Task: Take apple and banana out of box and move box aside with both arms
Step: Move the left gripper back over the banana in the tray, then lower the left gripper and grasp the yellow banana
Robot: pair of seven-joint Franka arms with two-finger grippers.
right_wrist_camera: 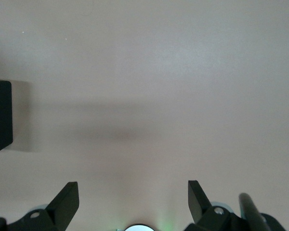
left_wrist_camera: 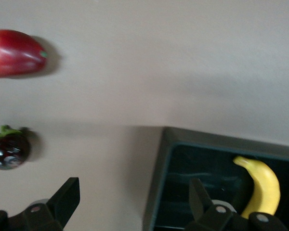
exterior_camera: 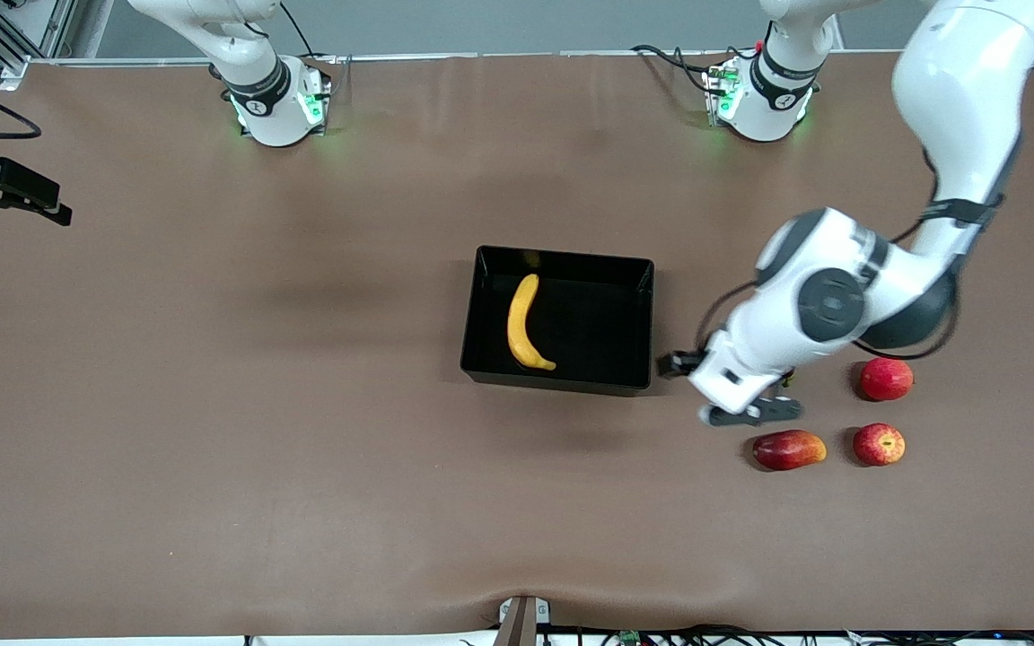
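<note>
Fingers (left_wrist_camera: 62, 199) of the left gripper (left_wrist_camera: 130, 202) stand spread wide with nothing between them, one over the bare table (exterior_camera: 212, 404) and the other over the rim of the black tray (exterior_camera: 560, 320). That gripper hangs just off the tray's wall toward the left arm's end of the table, so the banana (exterior_camera: 526, 324) lying inside the tray sits just past one finger, not between the two. Well clear of the fingers, toward the left arm's end, lie the streaked apple (exterior_camera: 879, 444), the plainer red fruit (exterior_camera: 886, 379) farther from the front camera, and the mango-like fruit (exterior_camera: 788, 449) beside the apple. A small dark round fruit (left_wrist_camera: 8, 150) shows in the left wrist view. Away over the right arm's end of the table, the right gripper (right_wrist_camera: 130, 202) waits with its fingers spread.
</note>
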